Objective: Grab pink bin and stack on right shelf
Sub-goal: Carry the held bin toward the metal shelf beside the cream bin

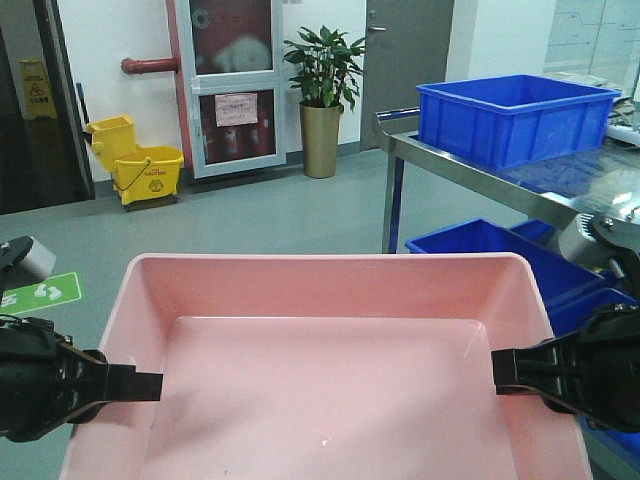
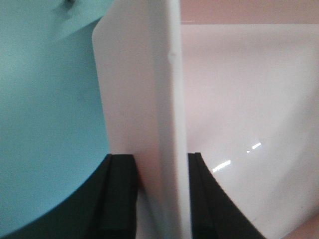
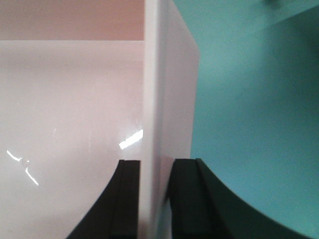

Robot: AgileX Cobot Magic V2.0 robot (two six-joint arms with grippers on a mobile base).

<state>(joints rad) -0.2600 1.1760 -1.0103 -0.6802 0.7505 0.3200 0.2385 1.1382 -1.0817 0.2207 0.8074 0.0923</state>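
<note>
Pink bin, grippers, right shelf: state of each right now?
pink bin: empty, upright, gripped on both side walls.
left gripper: shut on the bin's left wall.
right gripper: shut on the bin's right wall.
right shelf: carries a blue crate; pink bin not yet on it.
blue crate: upright on the shelf top.

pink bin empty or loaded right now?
Empty. The pink bin shows a bare floor and bare walls in the front view; nothing sits inside.

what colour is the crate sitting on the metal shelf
The crate on the shelf is solid blue, clearest in the exterior front-facing view.
</note>
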